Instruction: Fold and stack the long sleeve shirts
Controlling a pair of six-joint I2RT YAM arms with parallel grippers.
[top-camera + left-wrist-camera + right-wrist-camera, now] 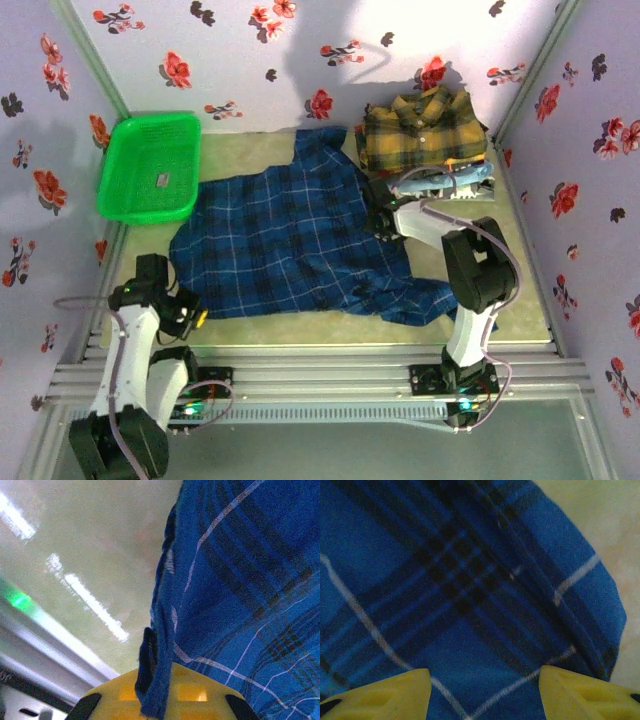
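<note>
A dark blue plaid long sleeve shirt (290, 240) lies spread over the middle of the table. My left gripper (192, 315) is at the shirt's near left corner. In the left wrist view it (156, 692) is shut on a fold of the blue shirt's edge (160, 670), which runs between the yellow fingers. My right gripper (384, 218) hovers low over the shirt's right side. Its yellow fingers (380, 695) stand open over the blue plaid cloth (470, 605), with the gripper (485, 697) holding nothing. A folded mustard-yellow plaid shirt (422, 130) tops light blue ones (472, 176) at the back right.
A green plastic basket (150, 165) stands at the back left, beside the shirt's hem. Flowered walls close in the table on three sides. A metal rail (320, 365) runs along the near edge. Bare tabletop (90, 555) shows left of the shirt.
</note>
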